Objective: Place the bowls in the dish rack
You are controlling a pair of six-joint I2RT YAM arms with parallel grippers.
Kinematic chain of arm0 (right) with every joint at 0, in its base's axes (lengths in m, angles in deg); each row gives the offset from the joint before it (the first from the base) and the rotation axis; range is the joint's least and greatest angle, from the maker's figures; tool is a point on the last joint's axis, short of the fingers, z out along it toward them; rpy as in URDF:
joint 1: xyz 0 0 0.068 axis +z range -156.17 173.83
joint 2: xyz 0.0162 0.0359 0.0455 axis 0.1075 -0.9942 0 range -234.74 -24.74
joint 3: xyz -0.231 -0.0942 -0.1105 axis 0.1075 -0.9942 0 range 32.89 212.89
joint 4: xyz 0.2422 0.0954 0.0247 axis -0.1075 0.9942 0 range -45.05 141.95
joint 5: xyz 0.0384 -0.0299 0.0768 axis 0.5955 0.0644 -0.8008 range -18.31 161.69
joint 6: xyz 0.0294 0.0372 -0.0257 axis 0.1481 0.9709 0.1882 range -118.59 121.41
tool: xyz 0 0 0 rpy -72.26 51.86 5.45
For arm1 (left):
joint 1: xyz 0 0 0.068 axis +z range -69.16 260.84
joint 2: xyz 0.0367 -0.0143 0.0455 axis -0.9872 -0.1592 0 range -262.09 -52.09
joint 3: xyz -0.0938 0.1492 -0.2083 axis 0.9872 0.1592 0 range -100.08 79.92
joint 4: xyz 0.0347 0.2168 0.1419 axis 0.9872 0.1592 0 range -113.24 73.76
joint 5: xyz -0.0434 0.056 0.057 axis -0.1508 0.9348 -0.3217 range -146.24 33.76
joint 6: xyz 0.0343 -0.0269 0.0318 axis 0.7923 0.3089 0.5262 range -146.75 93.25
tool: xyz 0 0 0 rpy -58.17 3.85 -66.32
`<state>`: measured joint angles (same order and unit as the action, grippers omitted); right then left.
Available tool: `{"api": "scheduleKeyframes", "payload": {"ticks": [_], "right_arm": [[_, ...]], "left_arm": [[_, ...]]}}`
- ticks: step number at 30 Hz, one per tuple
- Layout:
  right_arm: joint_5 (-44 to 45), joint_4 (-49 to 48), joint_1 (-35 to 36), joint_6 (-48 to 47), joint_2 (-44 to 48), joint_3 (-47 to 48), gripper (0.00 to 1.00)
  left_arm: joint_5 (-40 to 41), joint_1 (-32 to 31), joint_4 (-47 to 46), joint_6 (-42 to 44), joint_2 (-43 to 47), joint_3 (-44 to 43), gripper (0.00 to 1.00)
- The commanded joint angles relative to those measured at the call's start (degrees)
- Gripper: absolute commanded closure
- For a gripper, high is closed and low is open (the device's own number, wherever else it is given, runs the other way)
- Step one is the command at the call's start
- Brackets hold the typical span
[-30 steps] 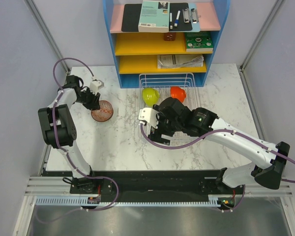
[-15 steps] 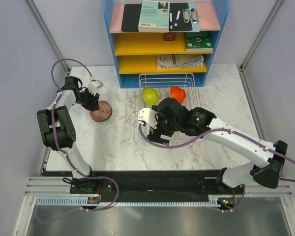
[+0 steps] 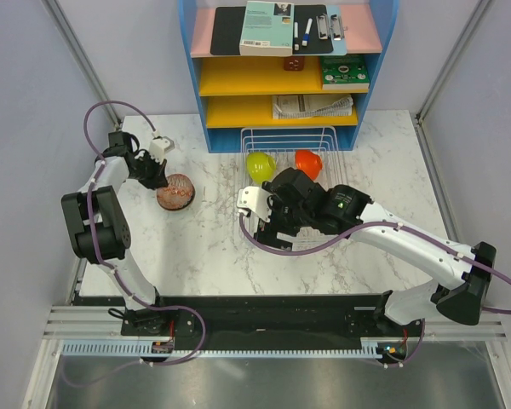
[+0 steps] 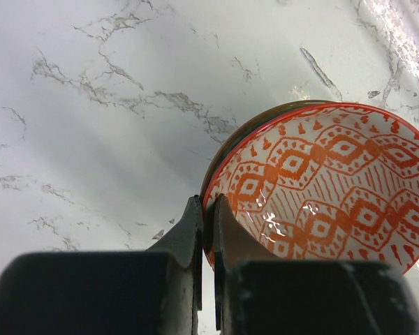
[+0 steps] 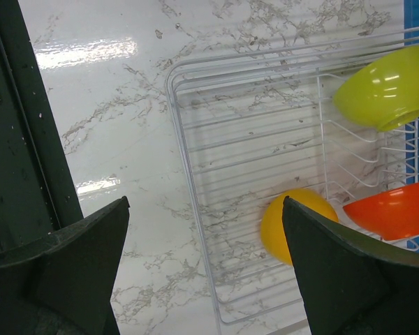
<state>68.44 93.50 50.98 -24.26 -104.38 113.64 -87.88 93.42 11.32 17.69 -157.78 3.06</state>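
A red-and-white patterned bowl (image 4: 335,188) sits upright on the marble table at the left (image 3: 175,191). My left gripper (image 4: 206,204) (image 3: 160,180) is shut on its near rim, one finger inside and one outside. The wire dish rack (image 5: 184,139) (image 3: 327,136) holds a lime-green bowl (image 5: 384,87) (image 3: 260,164) and an orange-red bowl (image 5: 391,209) (image 3: 307,161) on edge at its far end. A yellow-orange bowl (image 5: 293,223), slightly blurred, lies on the rack's floor; my right arm hides it from above. My right gripper (image 5: 204,202) (image 3: 266,228) hovers wide open over the rack's front rim, holding nothing.
The blue-and-yellow shelf unit (image 3: 285,77), with books and papers, stands right behind the rack. Grey side walls close in the table on both sides. My right arm (image 3: 392,239) stretches across the table from the front right.
My left gripper has closed on the patterned bowl's rim, and the bowl has slid slightly left. The right gripper has barely moved and stays open.
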Motion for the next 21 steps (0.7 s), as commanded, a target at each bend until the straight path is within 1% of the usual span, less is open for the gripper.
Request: {"api": "scheduleKeyframes", "payload": {"ticks": [1,13,21], "right_arm": [[-1.1,0.0,-0.1,0.9,-0.5,2.9,0.02],[-1.2,0.0,-0.1,1.2,-1.1,3.5,0.02],[-1.2,0.0,-0.1,1.3,-1.0,3.4,0.02]], "left_arm": [[0.9,0.2,-1.8,-1.5,1.8,0.0,0.98],[-3.7,1.7,-1.4,-3.0,7.0,-0.7,0.98],[-4.0,1.9,-0.8,-3.0,6.1,-0.6,0.98]]}}
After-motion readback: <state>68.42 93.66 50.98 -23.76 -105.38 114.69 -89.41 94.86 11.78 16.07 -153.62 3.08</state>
